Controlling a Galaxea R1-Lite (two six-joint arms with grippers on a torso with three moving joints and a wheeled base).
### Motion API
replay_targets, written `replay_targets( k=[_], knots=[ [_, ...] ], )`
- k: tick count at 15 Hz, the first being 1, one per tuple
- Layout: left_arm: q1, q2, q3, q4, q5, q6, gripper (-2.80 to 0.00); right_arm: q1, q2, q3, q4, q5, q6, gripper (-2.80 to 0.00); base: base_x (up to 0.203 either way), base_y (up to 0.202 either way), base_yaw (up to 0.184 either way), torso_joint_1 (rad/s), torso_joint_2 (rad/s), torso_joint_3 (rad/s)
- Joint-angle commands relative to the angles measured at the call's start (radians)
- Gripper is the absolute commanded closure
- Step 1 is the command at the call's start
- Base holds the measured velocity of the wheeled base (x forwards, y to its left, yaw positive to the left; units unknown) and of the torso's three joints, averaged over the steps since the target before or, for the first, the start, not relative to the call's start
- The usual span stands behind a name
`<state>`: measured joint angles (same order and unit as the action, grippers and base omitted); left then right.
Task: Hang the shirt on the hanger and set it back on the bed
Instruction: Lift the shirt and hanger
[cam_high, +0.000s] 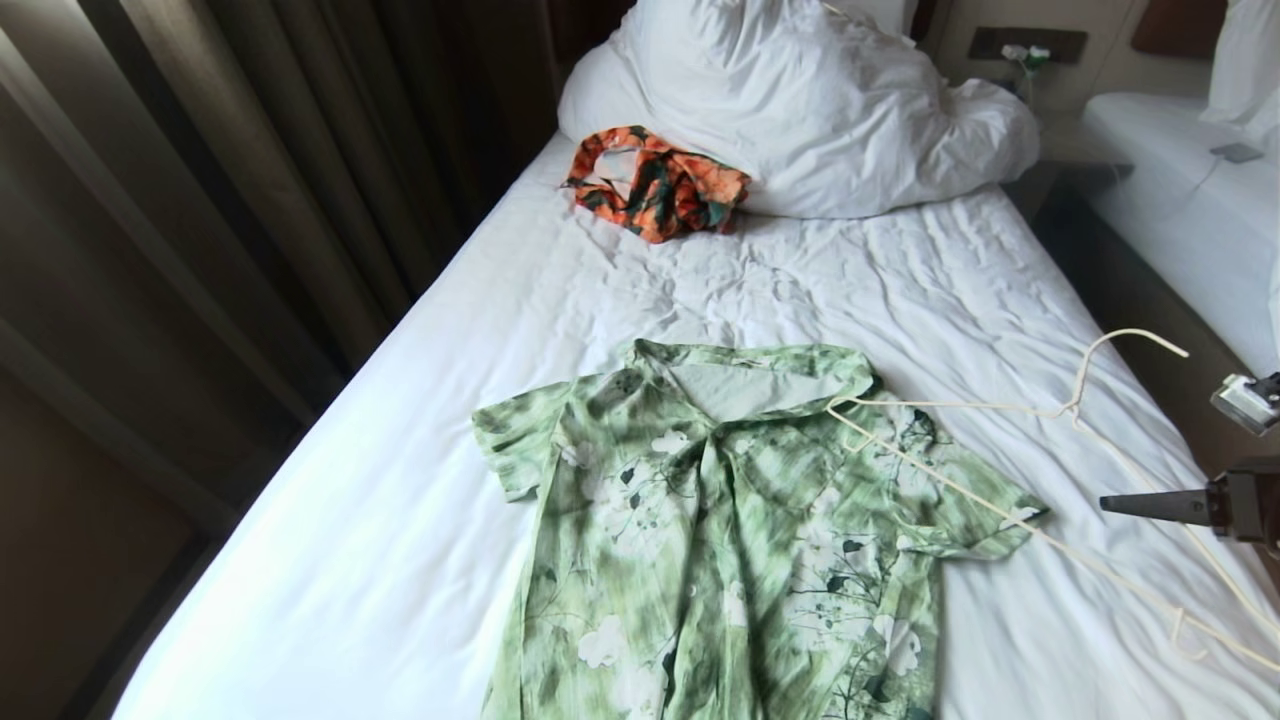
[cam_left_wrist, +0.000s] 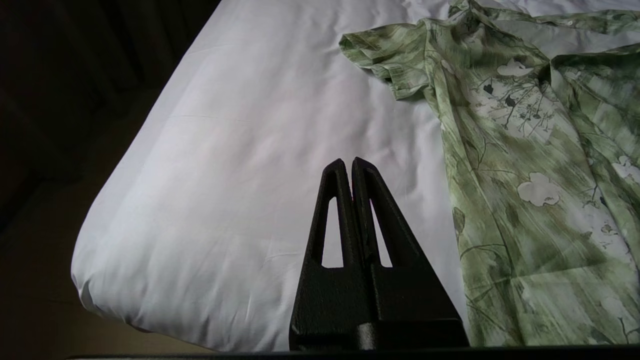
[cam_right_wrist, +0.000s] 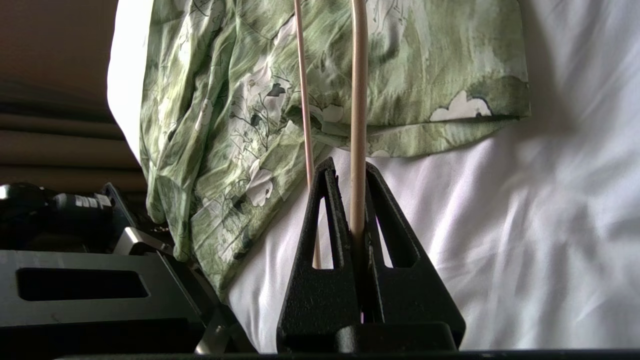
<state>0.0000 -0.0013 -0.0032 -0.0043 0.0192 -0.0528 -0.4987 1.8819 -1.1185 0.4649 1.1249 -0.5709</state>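
Shirt (cam_high: 740, 540) lies flat, front up, on the near half of the bed (cam_high: 420, 480), collar toward the pillow (cam_high: 800, 110), both short sleeves spread. Hanger (cam_high: 1040, 470), a thin cream wire frame, rests across the shirt's right shoulder and sleeve, one end at the collar edge, hook rising free over the sheet toward the bed's right side. Right gripper (cam_right_wrist: 350, 165) reaches in from the right edge of the head view, level with the sleeve; its jaws are clenched on one wire of the hanger, the second wire running just beside and outside the left finger. Left gripper (cam_left_wrist: 348, 161) hangs over bare sheet near the bed's left edge, apart from the shirt, jaws pressed together and empty. An orange garment (cam_high: 655, 180) lies bunched against the pillow, well apart from the work.

Step in hand, as judged: seating the hanger in the neck opening. To do it well, the grip on the wire should stay firm so the frame does not swivel; the end at the collar should be steered under the collar and into the far shoulder, not over the cloth. The thin fabric is likely to drag and bunch, so the idle left gripper would serve best pinning or lifting the collar
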Motion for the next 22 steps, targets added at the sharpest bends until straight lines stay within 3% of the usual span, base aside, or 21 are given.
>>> replay_targets(
  k=[1, 4, 6, 9, 12, 18, 22],
  knots=[
    [0.000, 0.001, 0.000, 0.000, 0.001, -0.001, 0.00, 0.004, -0.097, 0.037, 0.001, 0.007, -0.078, 0.00, 0.000, 0.000, 0.000, 0.000, 0.00, 0.000],
    [0.000, 0.001, 0.000, 0.000, 0.001, -0.001, 0.00, 0.018, -0.159, 0.087, 0.002, 0.009, -0.261, 0.00, 0.000, 0.000, 0.000, 0.000, 0.00, 0.000],
    [0.000, 0.001, 0.000, 0.000, 0.001, -0.001, 0.00, 0.043, -0.196, 0.102, -0.001, 0.010, -0.315, 0.00, 0.000, 0.000, 0.000, 0.000, 0.00, 0.000],
    [0.000, 0.001, 0.000, 0.000, 0.001, -0.002, 0.00, 0.105, -0.277, 0.118, -0.003, 0.020, -0.331, 0.00, 0.000, 0.000, 0.000, 0.000, 0.00, 0.000],
    [0.000, 0.001, 0.000, 0.000, 0.001, -0.001, 0.00, 0.122, -0.314, 0.149, -0.024, 0.086, -0.337, 0.00, 0.000, 0.000, 0.000, 0.000, 0.00, 0.000],
    [0.000, 0.001, 0.000, 0.000, 0.001, -0.001, 0.00, 0.219, -0.349, 0.266, -0.293, 0.187, -0.336, 0.00, 0.000, 0.000, 0.000, 0.000, 0.00, 0.000],
    [0.000, 0.001, 0.000, 0.000, 0.001, -0.001, 0.00, 0.304, -0.331, 0.295, -0.389, 0.193, -0.331, 0.00, 0.000, 0.000, 0.000, 0.000, 0.00, 0.000]
  ],
)
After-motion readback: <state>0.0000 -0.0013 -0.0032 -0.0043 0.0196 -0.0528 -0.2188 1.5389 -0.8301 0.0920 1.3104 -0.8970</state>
